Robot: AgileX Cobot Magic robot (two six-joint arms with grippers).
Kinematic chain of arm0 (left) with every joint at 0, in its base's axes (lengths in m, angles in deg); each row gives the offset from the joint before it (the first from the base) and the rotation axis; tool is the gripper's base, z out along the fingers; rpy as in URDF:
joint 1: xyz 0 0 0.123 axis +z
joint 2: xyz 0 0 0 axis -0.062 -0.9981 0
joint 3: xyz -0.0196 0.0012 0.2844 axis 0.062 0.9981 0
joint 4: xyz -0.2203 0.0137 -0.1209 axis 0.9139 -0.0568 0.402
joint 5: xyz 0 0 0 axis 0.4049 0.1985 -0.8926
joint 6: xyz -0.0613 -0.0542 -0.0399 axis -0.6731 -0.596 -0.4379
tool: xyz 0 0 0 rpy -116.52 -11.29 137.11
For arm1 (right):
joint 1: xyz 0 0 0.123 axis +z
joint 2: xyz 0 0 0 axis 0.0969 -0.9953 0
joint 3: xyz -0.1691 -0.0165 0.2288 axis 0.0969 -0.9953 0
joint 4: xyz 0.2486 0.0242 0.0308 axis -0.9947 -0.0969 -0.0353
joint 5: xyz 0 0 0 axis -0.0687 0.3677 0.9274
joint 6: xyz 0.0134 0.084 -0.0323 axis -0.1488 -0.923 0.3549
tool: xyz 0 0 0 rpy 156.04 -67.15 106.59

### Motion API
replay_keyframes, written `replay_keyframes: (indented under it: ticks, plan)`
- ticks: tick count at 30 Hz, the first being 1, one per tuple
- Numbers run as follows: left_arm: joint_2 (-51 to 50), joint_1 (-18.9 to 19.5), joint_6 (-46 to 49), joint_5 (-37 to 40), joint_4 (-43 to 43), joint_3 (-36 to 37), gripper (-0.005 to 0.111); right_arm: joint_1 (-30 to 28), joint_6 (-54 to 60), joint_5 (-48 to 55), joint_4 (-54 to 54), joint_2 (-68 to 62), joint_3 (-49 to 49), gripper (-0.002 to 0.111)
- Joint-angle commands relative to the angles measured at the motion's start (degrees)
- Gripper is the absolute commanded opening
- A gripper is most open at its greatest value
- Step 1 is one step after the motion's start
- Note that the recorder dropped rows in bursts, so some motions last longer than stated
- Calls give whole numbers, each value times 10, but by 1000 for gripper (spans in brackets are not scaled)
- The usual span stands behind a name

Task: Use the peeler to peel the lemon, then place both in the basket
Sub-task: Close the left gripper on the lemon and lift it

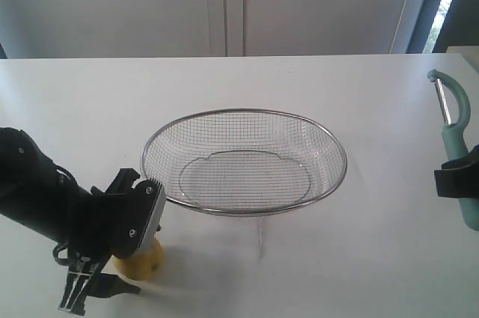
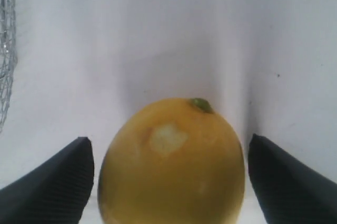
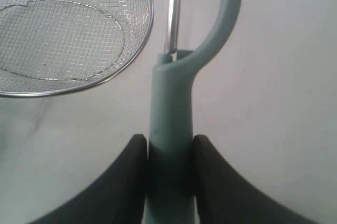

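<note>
Left arm, near-left of scene. The left gripper (image 1: 136, 230) sits low over the lemon (image 1: 144, 260). The lemon rests on the white table (image 1: 374, 258), just near-side of the basket's left end and outside it.

From the left wrist view, the two dark fingers (image 2: 52, 184) stand spread, one on each side of the lemon (image 2: 171, 166). A strip of table shows between each finger and the fruit, so there is no contact on either side. The skin is yellow, with a small pale scuffed patch on the upper face and a green stem nub on top.

The basket (image 1: 340, 161), silver wire mesh with a thick rim, sits mid-table with nothing in it.

Right arm, far right edge of scene. The right gripper (image 1: 458, 179) pinches the peeler (image 1: 455, 127) by its teal handle, with the hooked head and metal blade pointing away toward the far side. The peeler is held well to the right of the basket.

In the right wrist view, both jaws press against the handle (image 3: 171, 103), one on each side, and the basket rim (image 3: 150, 18) lies off to one side of the blade.
</note>
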Motion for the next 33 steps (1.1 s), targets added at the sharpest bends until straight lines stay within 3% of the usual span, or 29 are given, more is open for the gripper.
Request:
replay_keyframes:
  ticks: [1,2,5,6,11,17,21,27,33]
  plan:
    - [-2,-4,90,5,12,4,71,1,7,-10,-1,4,-1,0]
    - [-2,-4,72,6,29,4,61,1,7,-10,-1,4,-1,0]
    - [-2,-4,32,3,86,1,12,1,7,-10,-1,4,-1,0]
    - [-1,-4,35,6,85,-1,1,1,7,-10,-1,4,-1,0]
    - [28,-4,-3,45,106,-12,1,1,7,-10,-1,4,-1,0]
    - [90,-4,-46,165,122,-31,1,1,7,-10,-1,4,-1,0]
    - [141,-4,-44,223,180,-34,1,1,7,-10,-1,4,-1,0]
    - [168,-4,-42,223,291,-35,1,1,7,-10,-1,4,-1,0]
    - [168,-4,-42,223,313,-37,1,1,7,-14,-1,4,-1,0]
